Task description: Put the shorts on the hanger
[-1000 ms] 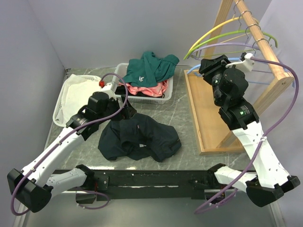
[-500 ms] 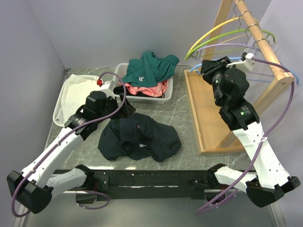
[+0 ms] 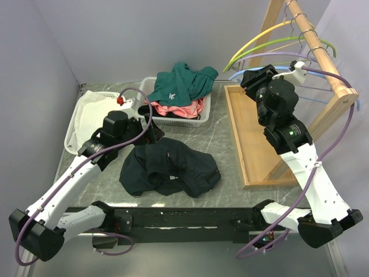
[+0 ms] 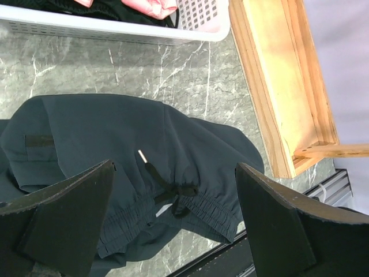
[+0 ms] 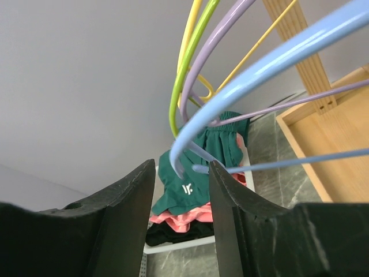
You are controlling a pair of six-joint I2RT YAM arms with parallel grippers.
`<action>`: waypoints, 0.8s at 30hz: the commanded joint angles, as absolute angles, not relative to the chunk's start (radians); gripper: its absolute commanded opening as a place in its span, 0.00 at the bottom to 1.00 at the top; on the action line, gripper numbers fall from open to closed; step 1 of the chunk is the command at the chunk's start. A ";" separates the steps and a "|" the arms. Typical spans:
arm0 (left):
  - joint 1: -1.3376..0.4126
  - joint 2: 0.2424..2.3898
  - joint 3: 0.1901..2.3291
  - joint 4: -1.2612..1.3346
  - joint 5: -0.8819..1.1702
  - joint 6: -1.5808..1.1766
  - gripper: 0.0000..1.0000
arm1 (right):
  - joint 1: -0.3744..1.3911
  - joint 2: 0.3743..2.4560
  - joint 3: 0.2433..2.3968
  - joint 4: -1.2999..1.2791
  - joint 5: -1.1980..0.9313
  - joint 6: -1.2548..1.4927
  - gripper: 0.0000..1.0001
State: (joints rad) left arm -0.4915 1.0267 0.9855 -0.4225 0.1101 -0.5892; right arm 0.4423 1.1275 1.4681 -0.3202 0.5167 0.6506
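Both apart: left gripper (image 4: 174,167) over shorts (image 3: 170,167) lying crosswise; right gripper (image 5: 181,164) astride left-pointing hanger (image 5: 271,60) tip.

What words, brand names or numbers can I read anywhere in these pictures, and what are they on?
No readable word or number shows in any view.
The white logo on the teal garment: a small symbol, too small to read as letters.
The dark patch on the shorts: no legible text on it.
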 commanded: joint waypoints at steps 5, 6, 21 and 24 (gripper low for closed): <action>-0.472 1.005 0.982 -0.373 0.141 -0.574 0.91 | 0.436 1.167 1.548 -0.284 0.595 0.612 0.50; -0.469 1.005 0.979 -0.371 0.146 -0.572 0.91 | 0.436 1.183 1.554 -0.281 0.600 0.609 0.50; -0.451 0.996 0.971 -0.368 0.163 -0.572 0.91 | 0.436 1.204 1.548 -0.245 0.661 0.604 0.24; -0.448 0.994 0.971 -0.367 0.169 -0.571 0.91 | 0.436 1.187 1.529 -0.247 0.655 0.603 0.14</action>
State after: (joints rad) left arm -0.4561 1.0203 0.9752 -0.4072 0.1432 -0.5873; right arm 0.4404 1.2236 1.5185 -0.2810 0.6449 0.6113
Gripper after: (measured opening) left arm 0.911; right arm 0.183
